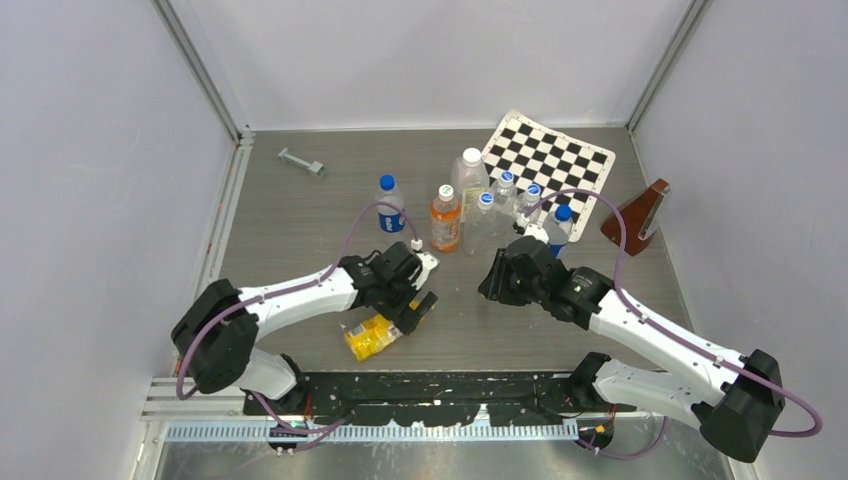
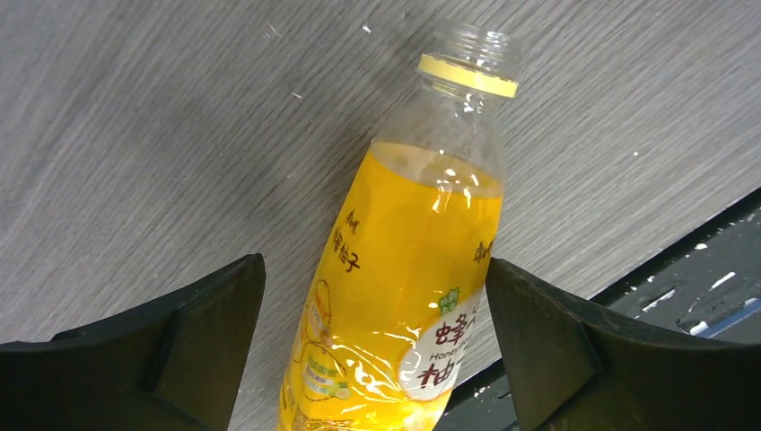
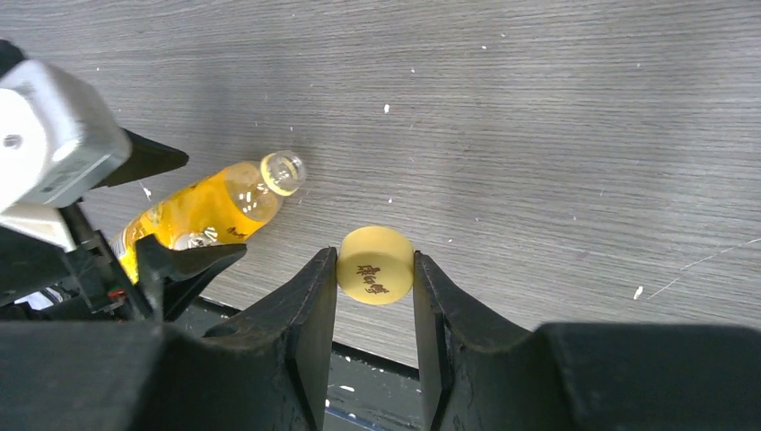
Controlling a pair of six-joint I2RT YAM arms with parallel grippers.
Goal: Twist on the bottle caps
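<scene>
Pinching yellow cap (image 3: 375,265) tight between right fingers (image 3: 310,332); straddling juice bottle (image 2: 404,269) with left fingers (image 2: 188,332) spread wide, holding nothing. Lying flat, mouth open toward 1 o'clock: could roll or cross-thread if capped tilted.

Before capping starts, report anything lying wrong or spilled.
The juice bottle lies on its side on the table, uncapped and seemingly empty, inside the open left gripper. No spill shows. The right gripper holds the yellow cap.

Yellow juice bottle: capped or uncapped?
Uncapped: the yellow juice bottle shows a bare threaded neck; the right gripper pinches the yellow cap.
</scene>
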